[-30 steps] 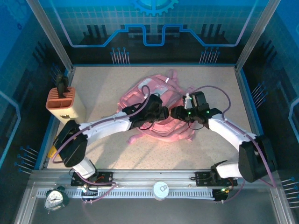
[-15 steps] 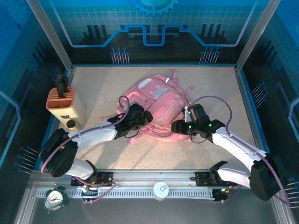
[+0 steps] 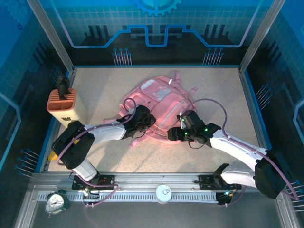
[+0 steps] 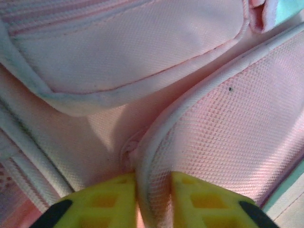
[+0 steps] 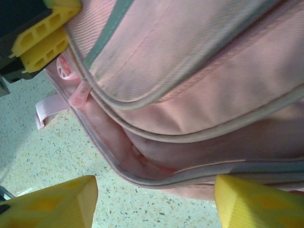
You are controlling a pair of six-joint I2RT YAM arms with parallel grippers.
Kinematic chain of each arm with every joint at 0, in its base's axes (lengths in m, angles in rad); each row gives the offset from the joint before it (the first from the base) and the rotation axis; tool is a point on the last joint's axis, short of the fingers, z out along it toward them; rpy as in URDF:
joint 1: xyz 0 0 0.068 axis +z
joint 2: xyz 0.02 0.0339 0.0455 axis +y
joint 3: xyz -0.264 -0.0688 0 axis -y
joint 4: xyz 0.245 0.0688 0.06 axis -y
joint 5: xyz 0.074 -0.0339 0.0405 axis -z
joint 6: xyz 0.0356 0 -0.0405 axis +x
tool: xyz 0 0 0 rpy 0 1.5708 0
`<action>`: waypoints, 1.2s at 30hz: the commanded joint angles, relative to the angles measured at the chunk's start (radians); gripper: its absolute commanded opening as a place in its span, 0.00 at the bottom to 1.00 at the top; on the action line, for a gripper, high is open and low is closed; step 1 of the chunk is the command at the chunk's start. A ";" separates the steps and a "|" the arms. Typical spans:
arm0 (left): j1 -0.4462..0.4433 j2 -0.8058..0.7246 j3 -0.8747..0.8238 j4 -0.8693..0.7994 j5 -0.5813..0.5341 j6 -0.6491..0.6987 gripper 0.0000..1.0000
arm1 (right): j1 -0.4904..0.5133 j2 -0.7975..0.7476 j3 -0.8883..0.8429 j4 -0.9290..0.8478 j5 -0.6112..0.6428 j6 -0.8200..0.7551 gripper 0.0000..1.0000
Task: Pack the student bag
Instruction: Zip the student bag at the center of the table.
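The bag point(image 3: 159, 102) lies flat in the middle of the table point(image 3: 104, 90). The left gripper point(image 4: 153, 185) pinches a piped seam of it, fingers almost together. The right gripper point(image 5: 154, 187) is wide open at its near edge, holding nothing.

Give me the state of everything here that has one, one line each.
student bag: lying flat on the table, front pockets up.
left gripper: shut on a piped seam of the student bag.
right gripper: open, jaws wide at the student bag's near edge, gripping nothing.
pen holder box: upright at the table's left edge, a black tool standing in it.
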 commanded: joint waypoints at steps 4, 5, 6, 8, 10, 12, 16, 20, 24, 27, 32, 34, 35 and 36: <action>-0.013 -0.009 0.006 0.160 0.053 -0.048 0.03 | 0.075 0.041 0.060 0.013 0.073 0.140 0.68; -0.019 -0.015 0.005 0.165 0.055 -0.053 0.01 | 0.092 0.044 0.068 0.014 0.101 0.155 0.67; -0.026 -0.021 0.009 0.164 0.062 -0.057 0.00 | 0.111 0.053 0.076 0.013 0.131 0.168 0.66; -0.041 -0.034 0.016 0.160 0.062 -0.057 0.00 | 0.132 0.073 0.098 0.008 0.172 0.191 0.64; -0.057 -0.045 0.025 0.143 0.047 -0.049 0.00 | 0.149 0.093 0.107 0.027 0.201 0.219 0.62; -0.061 -0.047 0.031 0.137 0.052 -0.053 0.00 | 0.160 0.114 0.109 0.052 0.229 0.247 0.61; -0.070 -0.055 0.032 0.146 0.053 -0.053 0.00 | 0.192 0.166 0.113 0.093 0.321 0.283 0.55; -0.078 -0.054 0.043 0.133 0.053 -0.046 0.00 | 0.203 0.194 0.085 0.223 0.328 0.294 0.50; -0.083 -0.053 0.040 0.138 0.047 -0.050 0.00 | 0.212 0.254 0.117 0.219 0.370 0.292 0.45; -0.084 -0.051 0.048 0.136 0.051 -0.046 0.00 | 0.213 0.293 0.124 0.219 0.374 0.315 0.43; -0.090 -0.050 0.052 0.125 0.039 -0.041 0.00 | 0.214 0.361 0.147 0.256 0.381 0.309 0.37; -0.090 -0.051 0.053 0.123 0.040 -0.037 0.00 | 0.215 0.387 0.166 0.249 0.382 0.304 0.33; -0.091 -0.052 0.054 0.119 0.040 -0.037 0.00 | 0.214 0.397 0.167 0.257 0.378 0.298 0.31; -0.092 -0.054 0.053 0.120 0.040 -0.033 0.00 | 0.214 0.403 0.167 0.271 0.372 0.291 0.27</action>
